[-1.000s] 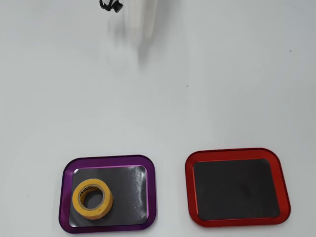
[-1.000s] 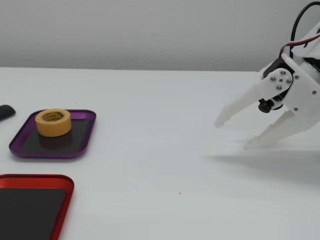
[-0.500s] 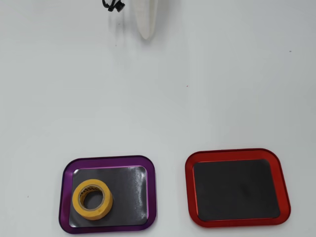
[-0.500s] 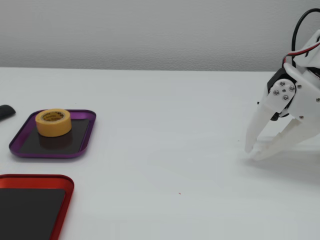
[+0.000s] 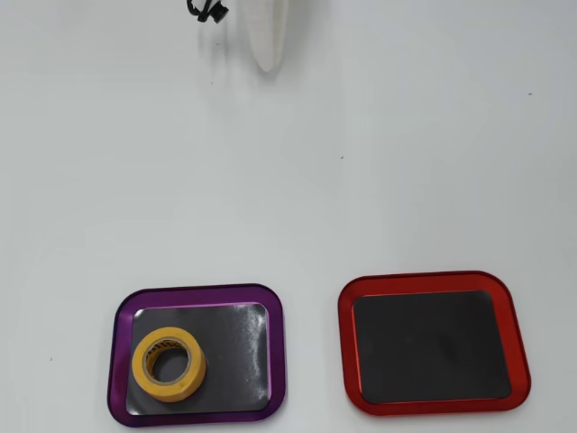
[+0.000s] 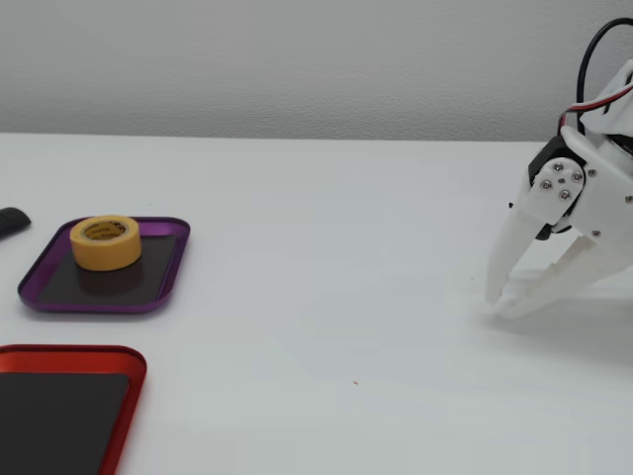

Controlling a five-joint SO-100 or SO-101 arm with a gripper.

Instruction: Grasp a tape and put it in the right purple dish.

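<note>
Resting low at the far side of the worktop from the dishes, the tool is gripping nothing; its two white fingers are standing apart in a narrow V with the tips near the surface, as the fixed view shows. Only one white finger tip is poking into the overhead view at the top edge.

Taking the purple dish as the landmark and working outward in the fixed view: nearest the camera, in front of the purple dish, the red dish is lying with its dark mat bare. The tape is sitting flat inside the purple dish, on the dark mat, toward the left half in the overhead view, hole facing up. That placement suggests the task is already being met, which would explain why the tool is parked empty and well apart from the purple dish. A dark object, cut by the frame edge, is lying just left of the purple dish.
</note>
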